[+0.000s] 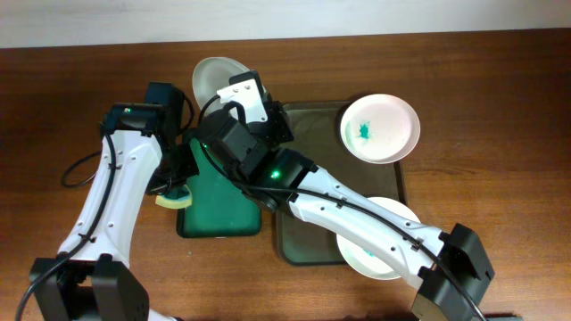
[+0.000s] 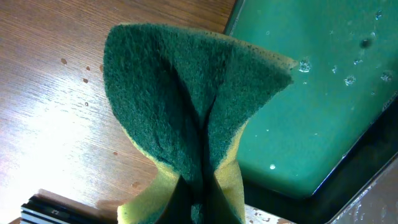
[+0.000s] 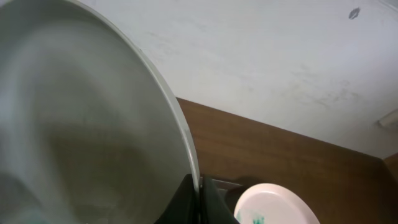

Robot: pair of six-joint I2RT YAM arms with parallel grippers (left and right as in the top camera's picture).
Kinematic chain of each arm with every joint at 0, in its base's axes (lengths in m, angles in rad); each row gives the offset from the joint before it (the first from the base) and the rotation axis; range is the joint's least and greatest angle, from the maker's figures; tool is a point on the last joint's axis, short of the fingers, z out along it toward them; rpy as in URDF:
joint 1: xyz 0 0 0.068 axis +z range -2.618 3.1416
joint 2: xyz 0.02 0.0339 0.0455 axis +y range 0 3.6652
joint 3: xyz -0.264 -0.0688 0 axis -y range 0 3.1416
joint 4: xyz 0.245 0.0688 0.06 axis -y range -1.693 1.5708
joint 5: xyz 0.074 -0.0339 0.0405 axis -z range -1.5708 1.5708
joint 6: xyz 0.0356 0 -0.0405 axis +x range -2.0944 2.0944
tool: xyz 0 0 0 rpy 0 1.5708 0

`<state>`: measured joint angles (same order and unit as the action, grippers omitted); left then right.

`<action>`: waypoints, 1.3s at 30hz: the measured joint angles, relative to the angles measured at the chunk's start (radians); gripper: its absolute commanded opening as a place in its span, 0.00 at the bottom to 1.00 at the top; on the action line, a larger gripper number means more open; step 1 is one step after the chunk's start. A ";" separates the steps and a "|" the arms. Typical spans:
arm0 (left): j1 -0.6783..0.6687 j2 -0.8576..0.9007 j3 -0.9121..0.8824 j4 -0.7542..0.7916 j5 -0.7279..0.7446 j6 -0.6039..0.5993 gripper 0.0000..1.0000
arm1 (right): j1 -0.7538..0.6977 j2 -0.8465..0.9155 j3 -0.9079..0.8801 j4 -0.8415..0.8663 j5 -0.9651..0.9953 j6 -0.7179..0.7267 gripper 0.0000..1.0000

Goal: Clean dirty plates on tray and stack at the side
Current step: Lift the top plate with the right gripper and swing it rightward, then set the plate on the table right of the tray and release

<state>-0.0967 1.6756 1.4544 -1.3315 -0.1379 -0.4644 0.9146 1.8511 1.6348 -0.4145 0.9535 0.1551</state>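
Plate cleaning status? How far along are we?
No stack visible yet. In hand: right jaws clamp a white plate by its rim, left jaws hold the sponge beside the green basin. Left: the green-smeared pink plate and a second plate on the tray.

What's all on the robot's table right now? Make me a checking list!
Surface: brown wooden table; small drops on the wood near the sponge.
Job's things: dark tray; pale plate held up on edge; pink plate with a green smear, at the tray's far right corner; third plate, partly under the right arm; green-and-yellow sponge; green tub, wet inside.
Clutter: nothing seen.
Grippers: left pincer shut, pinching the sponge into a fold; right pincer shut on the pale plate's rim.
Cables: black cable looping beside the left arm.
Surroundings: pale wall behind the table.
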 measured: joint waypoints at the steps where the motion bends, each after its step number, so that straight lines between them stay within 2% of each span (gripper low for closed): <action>1: 0.000 0.000 0.000 0.000 0.000 0.000 0.00 | 0.000 0.000 0.000 -0.006 0.000 0.003 0.04; 7: 0.000 0.000 0.000 0.000 0.000 0.000 0.00 | 0.000 0.000 0.000 -0.027 -0.031 0.053 0.04; 10: 0.000 0.000 0.000 0.000 0.000 0.000 0.00 | -0.011 -0.001 0.005 -0.141 -0.167 0.193 0.04; 11: 0.000 0.000 0.000 0.001 0.000 0.000 0.00 | -0.032 -0.002 0.005 -0.195 -0.243 0.264 0.04; 13: 0.000 0.000 0.000 0.001 0.000 0.000 0.00 | -0.088 -0.002 0.005 -0.237 -0.381 0.322 0.04; 16: 0.000 0.000 0.000 0.005 0.000 0.000 0.00 | -0.233 -0.007 0.005 -0.309 -0.687 0.373 0.04; 19: 0.000 0.000 0.000 0.005 0.001 0.000 0.00 | -0.323 -0.066 0.005 -0.386 -0.824 0.389 0.04; 22: 0.000 0.000 0.000 0.007 0.000 0.000 0.00 | -0.406 -0.195 0.005 -0.454 -0.869 0.392 0.04; 24: 0.000 0.000 0.000 0.008 0.000 0.000 0.00 | -0.499 -0.284 0.005 -0.515 -0.881 0.391 0.04; 25: 0.000 0.000 0.000 0.008 0.000 0.000 0.00 | -0.611 -0.336 0.008 -0.585 -0.889 0.391 0.04; 31: 0.000 0.000 0.000 0.020 0.001 0.000 0.00 | -1.009 -0.356 0.011 -0.776 -0.897 0.393 0.04; 33: 0.000 0.000 0.000 0.023 0.001 0.000 0.00 | -1.160 -0.356 0.012 -0.809 -0.895 0.369 0.04; 39: -0.002 0.000 0.000 0.026 0.001 0.000 0.00 | -1.477 -0.356 -0.028 -0.818 -0.892 0.320 0.04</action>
<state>-0.0990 1.6756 1.4544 -1.3060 -0.1371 -0.4644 -0.5621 1.4948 1.6066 -1.2327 0.0620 0.4751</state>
